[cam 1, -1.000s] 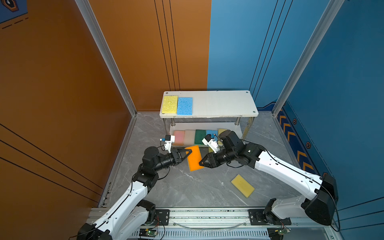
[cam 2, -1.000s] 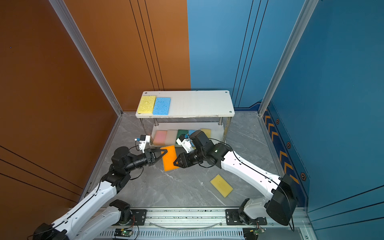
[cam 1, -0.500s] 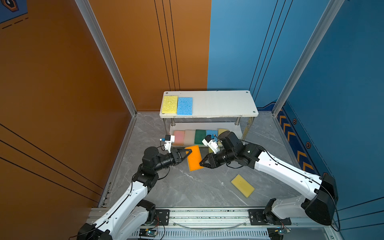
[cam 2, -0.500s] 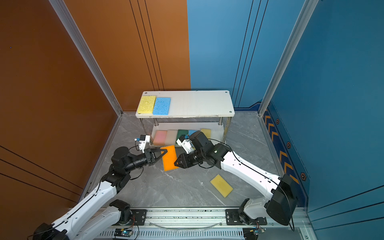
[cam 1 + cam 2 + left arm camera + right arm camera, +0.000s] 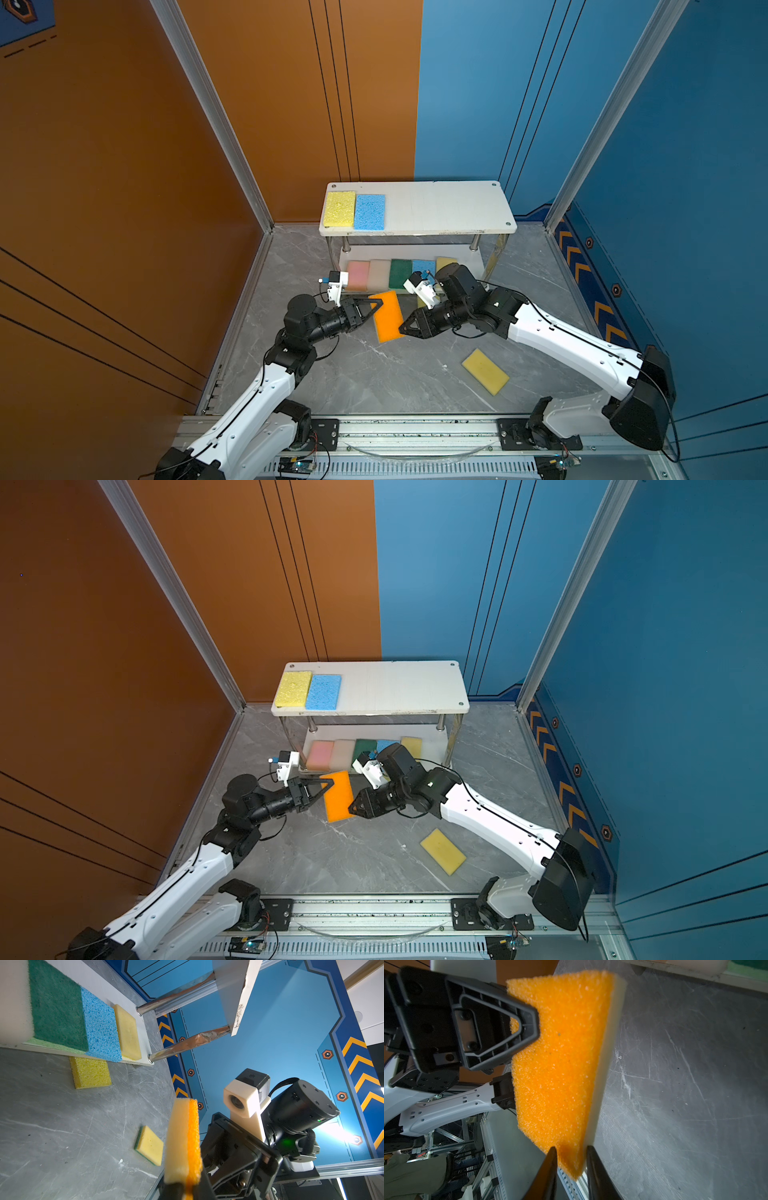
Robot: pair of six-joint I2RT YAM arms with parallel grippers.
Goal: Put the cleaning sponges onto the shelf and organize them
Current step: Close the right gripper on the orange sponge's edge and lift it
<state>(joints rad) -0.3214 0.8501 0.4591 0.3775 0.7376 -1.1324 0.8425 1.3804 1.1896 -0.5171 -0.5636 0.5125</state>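
While the orange sponge (image 5: 390, 319) is clamped at its left edge by the left gripper (image 5: 377, 306), its near right corner is between the open fingers of the right gripper (image 5: 403, 328).

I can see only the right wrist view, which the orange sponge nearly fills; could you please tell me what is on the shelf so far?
Observer: The top board holds just a yellow sponge and a blue sponge, side by side at its left end.
Operator: Thank you. And the lower board?
Observer: The lower board carries five in a row: pink, off-white, green, blue, yellow.
Operator: Are any lying on the floor?
Observer: Two lie on the floor: a green-backed sponge by the right arm, and a bright yellow sponge just in front of the lower board.
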